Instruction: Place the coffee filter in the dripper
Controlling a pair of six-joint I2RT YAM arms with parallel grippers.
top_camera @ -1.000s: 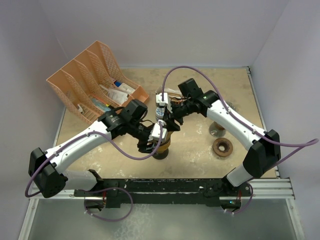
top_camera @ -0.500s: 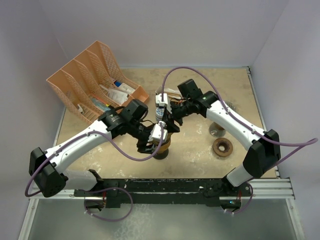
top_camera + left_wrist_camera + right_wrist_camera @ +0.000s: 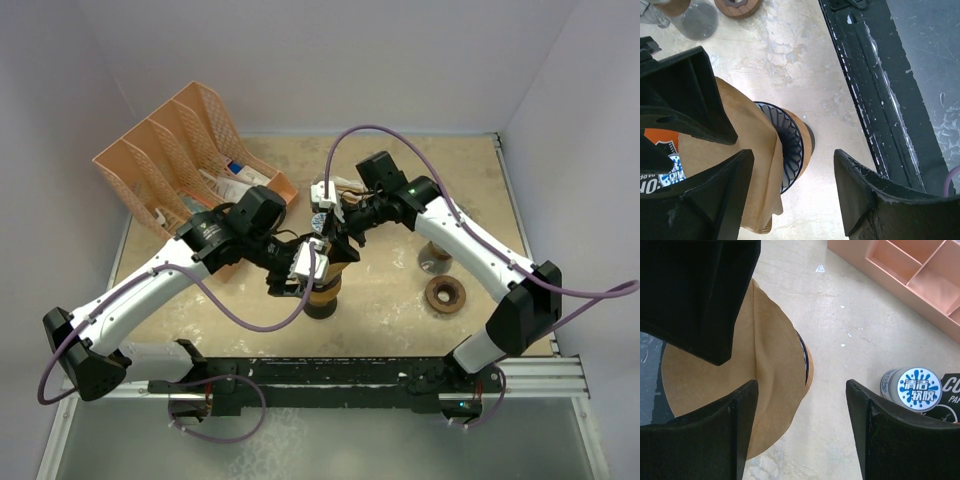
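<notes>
Room: pale bare walls (image 3: 330,60) close in a beige, marbled table (image 3: 450,170)
Coffee filter (image 3: 752,140): brown paper, draped over the dripper (image 3: 790,165) at the near centre of the table; one side sags past the rim and the paper is creased, so I judge it laid on but not yet seated
Dripper: round, with a dark rim and ribbed dark inner wall, part of it uncovered on the side nearest the arm bases
Left gripper (image 3: 792,155): my jaws are spread wide, hovering over the dripper, pinching nothing
Right gripper (image 3: 802,385): my jaws are likewise spread and empty, just above the paper from the far side
Doing it well: press the cone down at its centre, not its edge, so the fold opens against the ribs; keep one fingertip light, since thin paper tears or tips out easily
Table, further: a peach desk organiser (image 3: 170,140) at the back left, a wooden ring (image 3: 445,295) to the right, a white jar lid with a blue splash label (image 3: 917,387) near the right arm
</notes>
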